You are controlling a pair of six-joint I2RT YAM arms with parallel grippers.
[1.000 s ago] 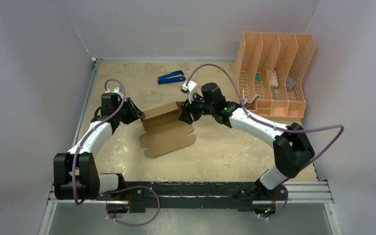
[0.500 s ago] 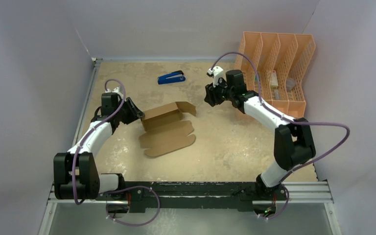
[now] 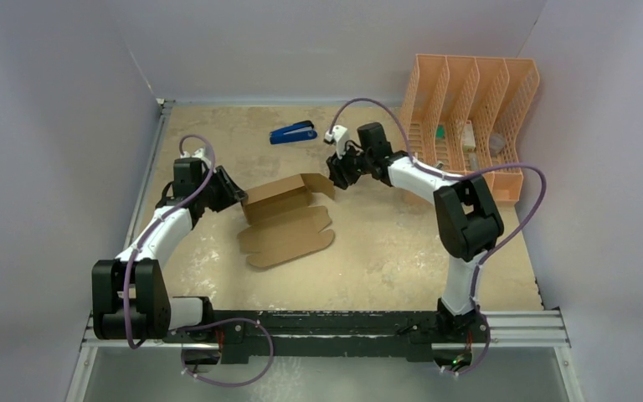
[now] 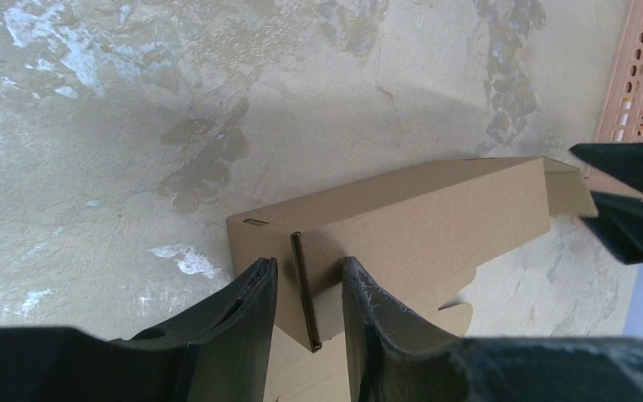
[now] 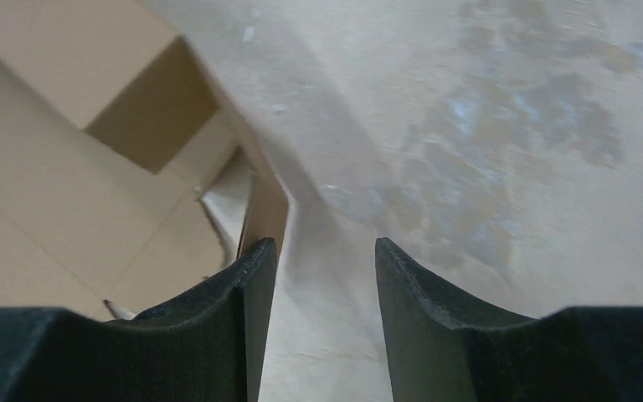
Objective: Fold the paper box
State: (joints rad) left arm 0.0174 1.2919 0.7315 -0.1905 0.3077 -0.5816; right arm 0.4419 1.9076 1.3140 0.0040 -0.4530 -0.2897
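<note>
**Jaws set at both ends of a part-raised paper box (image 3: 289, 219)**

Item 1, left jaws. Partly spread and set astride an upright cardboard edge at the left end of the box. The fingertips (image 4: 255, 280) stand on either side of that edge. I cannot tell whether the pads press on it.

Item 2, right jaws. Spread, with only bare counter (image 5: 486, 151) between them. One fingertip (image 5: 255, 260) stands just beside the angled end flap at the right end of the box.

Item 3, paper box. Plain brown cardboard, left of centre on the counter (image 3: 385, 243). The far long panel stands up, and the rest lies flat toward the arms with its rounded flaps out.

Item 4, blue stapler (image 3: 293, 132). On the counter beyond the box and well apart from it.

Item 5, peach-orange mesh file organizer (image 3: 469, 126). At the far right corner. The small things in its slots are too small to read.

View notes:
- Only the top view shows the stapler and the whole box outline.
- The left wrist view alone shows the raised panel (image 4: 419, 213) side-on, a slot cut near its corner, and the right fingertips (image 4: 636, 230) at its far flap.
- The right wrist view and the top view both show the inner face of the box (image 5: 67, 167).
</note>
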